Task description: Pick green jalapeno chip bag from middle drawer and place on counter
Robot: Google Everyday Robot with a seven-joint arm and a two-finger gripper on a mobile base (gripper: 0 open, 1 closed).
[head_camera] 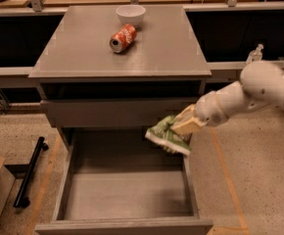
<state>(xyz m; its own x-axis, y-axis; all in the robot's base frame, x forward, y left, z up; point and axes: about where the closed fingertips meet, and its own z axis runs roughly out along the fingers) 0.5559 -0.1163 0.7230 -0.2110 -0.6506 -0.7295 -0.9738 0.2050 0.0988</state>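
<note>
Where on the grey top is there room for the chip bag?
The counter is bare to the right and left of the red soda can and along the front edge. It is crowded at the back middle, where the white bowl sits near the can. The gripper holds the green jalapeno chip bag above the middle drawer.

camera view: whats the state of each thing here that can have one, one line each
crumpled green foil jalapeno chip bag: held in the air, tilted, above the drawer's right side
two-finger gripper: shut on the bag, in front of the cabinet
wide grey middle drawer: pulled open
plain grey upper drawer front: shut
red soda can: lying on its side on the smooth grey counter
white bowl: upright on the counter
</note>
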